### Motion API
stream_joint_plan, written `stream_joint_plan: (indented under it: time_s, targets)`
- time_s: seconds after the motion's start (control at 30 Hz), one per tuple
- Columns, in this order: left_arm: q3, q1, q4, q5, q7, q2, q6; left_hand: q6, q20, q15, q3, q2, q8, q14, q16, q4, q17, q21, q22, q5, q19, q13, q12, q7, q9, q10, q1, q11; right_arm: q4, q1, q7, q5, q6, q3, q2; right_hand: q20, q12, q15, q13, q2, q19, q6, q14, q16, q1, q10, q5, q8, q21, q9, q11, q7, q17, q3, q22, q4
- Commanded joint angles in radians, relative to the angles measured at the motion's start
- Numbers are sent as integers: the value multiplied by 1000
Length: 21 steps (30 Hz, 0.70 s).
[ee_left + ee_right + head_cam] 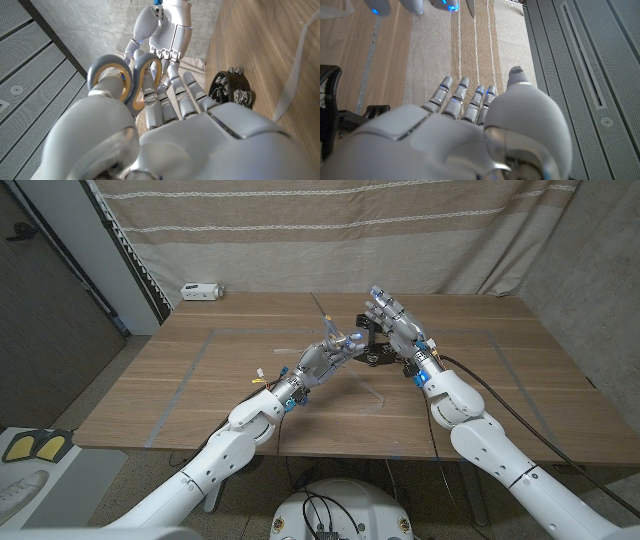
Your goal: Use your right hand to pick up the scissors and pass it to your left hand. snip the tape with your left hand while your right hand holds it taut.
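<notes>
My left hand (pixel 322 360) is raised over the middle of the table and holds the scissors (pixel 348 339). Their grey and yellow handle loops (pixel 125 82) sit around its thumb and a finger, and the blades stick out. My right hand (pixel 393 320) stands just to the right of it, raised, with its fingers apart and upright, holding nothing. It faces the left hand, right hand (pixel 167 37), across a small gap. The black tambourine sits on the table between and below the two hands. A pale strip of tape (pixel 295 70) runs over the wood beside the tambourine (pixel 232 90).
A small white device (pixel 200 290) lies at the table's far left corner. Faint taped lines (pixel 200 360) mark a rectangle on the wooden table (pixel 500 340). A striped curtain (pixel 330 230) hangs behind it. Yellow and black pads (pixel 40 445) lie on the floor at the left.
</notes>
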Motion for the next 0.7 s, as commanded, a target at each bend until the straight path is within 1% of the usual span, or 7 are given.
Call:
stream_joint_plan:
  time_s: [0.03, 0.13, 0.17, 0.37, 0.43, 0.6, 0.7]
  targets:
    - [-17, 31, -32, -17, 25, 10, -9, 64, -36, -179, 102, 6, 2, 30, 17, 74, 12, 9, -1, -3, 13, 2, 5, -60, -9, 99, 23, -82, -1, -1, 0, -5, 0, -2, -1, 3, 7, -138, 3, 0, 4, 6, 5, 4, -5, 5, 8, 4, -3, -1, -6, -5, 2, -1, 3, -10]
    - [-23, 40, -44, -28, 35, 10, -9, 64, -36, -177, 102, 7, -1, 55, 24, 76, 15, 19, -5, -2, 33, 4, 16, -58, -19, 124, 24, -78, -3, -2, -4, 0, -4, -1, 1, 3, 7, -140, 3, 1, 5, 8, 5, 4, -5, 5, 9, 5, -5, -1, -6, -6, 2, -1, 3, -11]
    - [-25, 43, -47, -26, 39, 9, -13, 60, -37, -177, 104, 6, -4, 61, 24, 77, 15, 22, -6, -2, 37, 5, 19, -70, -22, 129, 24, -78, -3, -2, -6, 0, -5, -1, 1, 3, 7, -140, 2, 1, 5, 8, 5, 4, -5, 5, 9, 5, -5, -1, -6, -7, 2, -1, 3, -11]
    - [-34, 55, -56, -32, 45, 8, -27, 59, -37, -177, 105, 0, -9, 87, 26, 83, 14, 26, -11, -2, 40, 6, 25, -86, -34, 144, 15, -77, -1, -3, -6, -3, -1, -2, 1, 1, 9, -141, 2, 1, 7, 9, 6, 5, -4, 6, 10, 6, -7, -1, -11, -8, 0, -1, 3, -13]
    - [-38, 59, -60, -34, 45, 10, -32, 56, -35, -177, 107, -2, -12, 92, 25, 84, 13, 27, -13, -1, 40, 6, 26, -85, -38, 147, 13, -77, -2, -5, -10, -3, 0, 0, 3, 2, 9, -140, 2, 1, 8, 9, 6, 5, -4, 6, 10, 6, -8, -1, -10, -8, 0, 0, 3, -14]
    - [-45, 68, -69, -32, 58, 13, -39, 58, -34, -175, 108, -8, -14, 94, 19, 85, 10, 28, -15, -1, 36, 7, 27, -101, -46, 146, 8, -78, 0, -6, -12, -6, 6, 1, 5, 3, 9, -141, 1, 2, 10, 8, 8, 6, -3, 6, 11, 6, -10, -1, -9, -7, -1, 0, 3, -15]
    - [-47, 71, -73, -33, 64, 16, -37, 61, -34, -174, 107, -13, -16, 94, 16, 85, 9, 29, -17, -2, 36, 8, 28, -102, -51, 147, 5, -79, 0, -6, -16, -8, 5, 1, 5, 1, 10, -140, 1, 1, 10, 9, 8, 6, -3, 7, 12, 6, -12, -1, -9, -7, -2, 0, 3, -16]
